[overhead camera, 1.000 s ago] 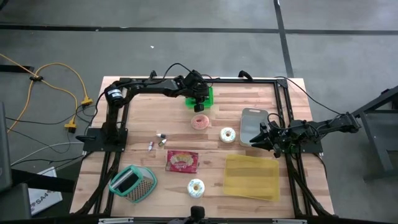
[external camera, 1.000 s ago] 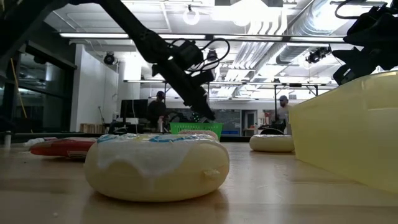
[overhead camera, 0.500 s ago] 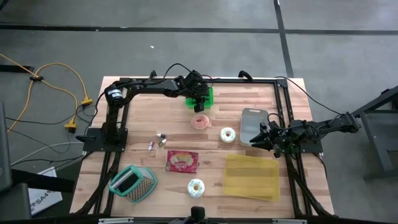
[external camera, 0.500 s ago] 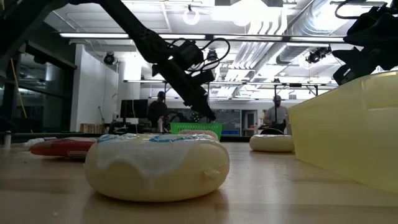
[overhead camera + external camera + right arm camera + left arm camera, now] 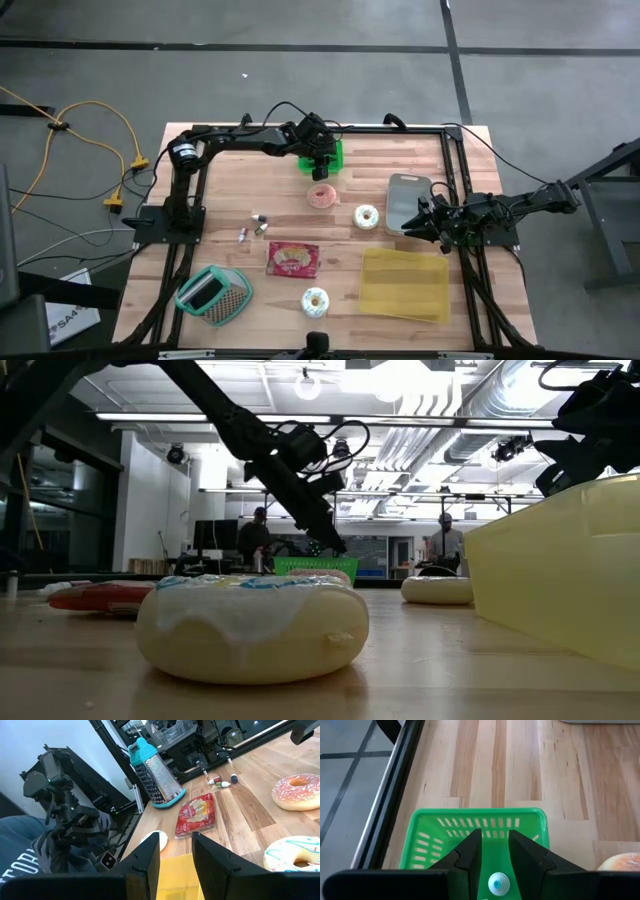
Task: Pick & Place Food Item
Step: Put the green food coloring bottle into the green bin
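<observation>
A green basket stands at the far middle of the table. My left gripper hangs open over it, slanting down, and shows in the high view. A small white round thing with a teal centre lies in the basket below the gap between the fingers, touched by neither. A pink donut lies just near of the basket, and a white-iced donut lies to its right. My right gripper waits open and level at the right edge.
A grey tray lies under the right gripper's tips and a yellow bin lies near of it. A red packet, another iced donut, a teal grater and small bottles lie nearer. People stand beyond the table.
</observation>
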You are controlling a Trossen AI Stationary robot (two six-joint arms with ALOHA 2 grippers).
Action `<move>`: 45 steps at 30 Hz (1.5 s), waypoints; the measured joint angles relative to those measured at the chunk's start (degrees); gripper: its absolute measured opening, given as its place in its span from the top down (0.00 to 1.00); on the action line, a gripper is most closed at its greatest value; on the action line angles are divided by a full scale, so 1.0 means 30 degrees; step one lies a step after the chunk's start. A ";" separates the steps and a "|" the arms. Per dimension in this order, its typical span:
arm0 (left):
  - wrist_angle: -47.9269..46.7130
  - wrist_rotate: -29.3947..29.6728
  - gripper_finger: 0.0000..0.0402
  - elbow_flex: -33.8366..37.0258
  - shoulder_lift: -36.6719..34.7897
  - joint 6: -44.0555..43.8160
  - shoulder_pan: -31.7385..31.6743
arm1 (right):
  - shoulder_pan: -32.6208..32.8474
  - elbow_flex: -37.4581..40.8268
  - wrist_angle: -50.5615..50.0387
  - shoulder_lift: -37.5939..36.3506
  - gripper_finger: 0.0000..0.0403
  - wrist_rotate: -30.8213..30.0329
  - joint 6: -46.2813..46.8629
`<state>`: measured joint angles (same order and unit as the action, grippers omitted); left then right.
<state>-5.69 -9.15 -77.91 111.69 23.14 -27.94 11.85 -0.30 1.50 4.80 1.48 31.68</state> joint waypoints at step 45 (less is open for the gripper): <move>-1.5301 0.3106 0.77 0.1333 -0.6061 -0.7400 0.3823 | -0.0004 0.0001 -0.0005 0.0002 0.75 -0.0003 0.0000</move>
<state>-51.60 0.17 -73.91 93.51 0.93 -16.47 11.84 -0.30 1.48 4.81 1.48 31.68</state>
